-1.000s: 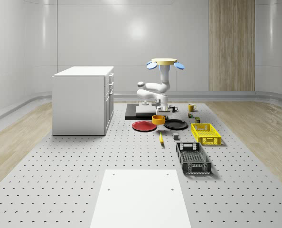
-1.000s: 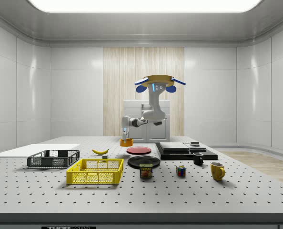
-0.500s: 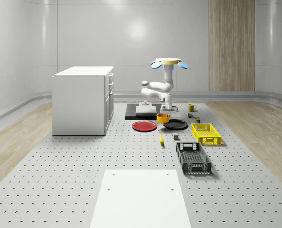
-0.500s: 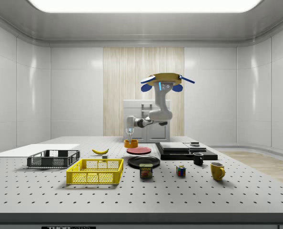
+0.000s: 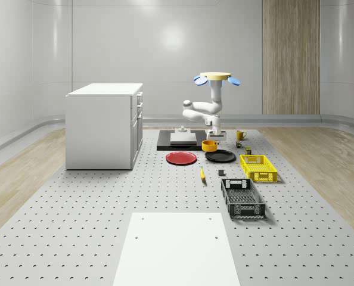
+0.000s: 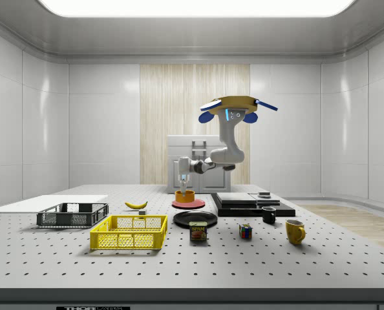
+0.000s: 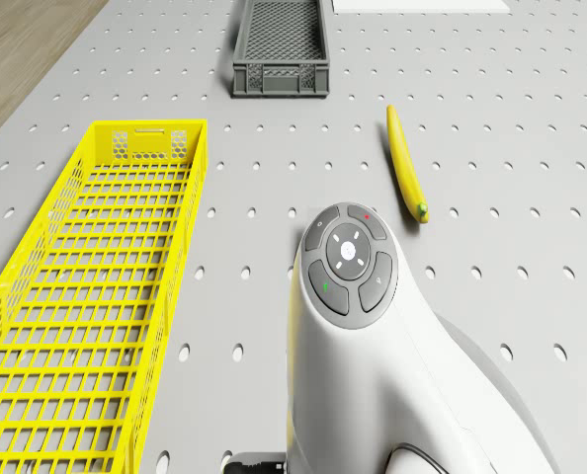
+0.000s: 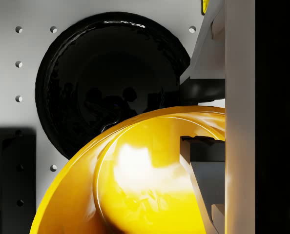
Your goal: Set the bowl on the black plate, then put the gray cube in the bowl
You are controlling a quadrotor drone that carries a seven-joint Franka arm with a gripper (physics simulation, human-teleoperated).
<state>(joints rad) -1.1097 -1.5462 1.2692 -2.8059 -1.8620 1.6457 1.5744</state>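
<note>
One white panel [image 5: 177, 247] lies flat at the near edge of the surface [image 5: 75, 226], as the whole-scene view looks on it. Beyond it stands a dark mesh crate [image 5: 242, 198], towards the whole-scene view's right. Next come a banana [image 5: 202, 174] and the gray cube [image 5: 221, 173], near each other and apart. The cube rests on the surface, well clear of the bowl. A yellow basket [image 5: 258, 168] sits just beyond the crate, nearer the right edge.

Two plates follow, side by side and apart. The red plate [image 5: 181, 158] is on the whole-scene view's left and the black plate [image 5: 220, 156] on its right.

The bowl [image 5: 210, 145], orange-yellow, appears raised off the surface and hangs at the far-left rim of the black plate. The wrist view shows the plate partly covered by the bowl. The claw [image 6: 183, 184] pinches the bowl's wall: one finger [image 8: 203, 170] is inside the bowl, the other outside the rim.

The drone [image 5: 216, 77] hovers above the far part of the surface, beyond the black plate, with its arm bent down to the bowl. Farther back lie a black slab [image 5: 165, 143] and a yellow mug [image 5: 240, 134]. A white cabinet [image 5: 104, 125] stands near the far-left corner.
</note>
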